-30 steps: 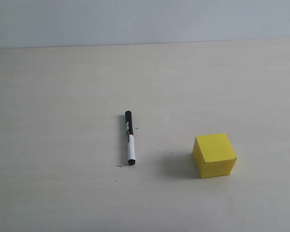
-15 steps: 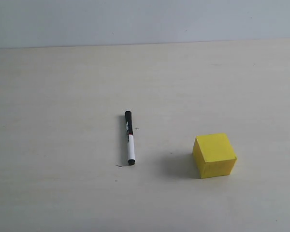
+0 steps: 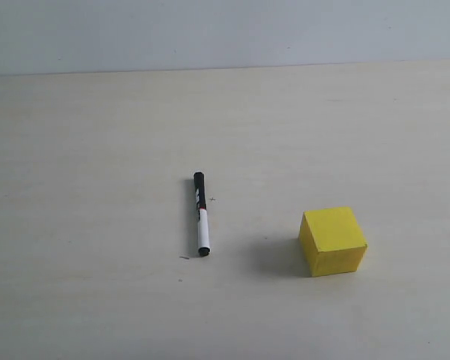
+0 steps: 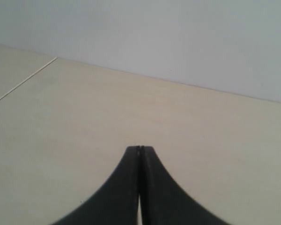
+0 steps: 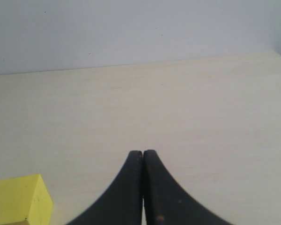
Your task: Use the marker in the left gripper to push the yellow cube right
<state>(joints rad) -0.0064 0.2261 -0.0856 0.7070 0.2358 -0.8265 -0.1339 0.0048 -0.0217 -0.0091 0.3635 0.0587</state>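
The marker (image 3: 202, 214) lies flat on the pale desk (image 3: 97, 135), a little left of the middle in the exterior view, and no gripper holds it. Its black cap end points to the far side and its white barrel end to the near side. The cube (image 3: 332, 241) stands on the desk to the right of the marker, well apart from it and a bit nearer to the camera. The left gripper (image 4: 140, 149) shows only in its wrist view: its fingers (image 4: 122, 187) are pressed together with nothing between them. The right gripper (image 5: 143, 153) also has its fingers (image 5: 164, 192) pressed together and empty, and part of the cube shows at the edge of its view. Close to the marker are tiny dark specks (image 3: 184, 258), perhaps ink, too small to tell.
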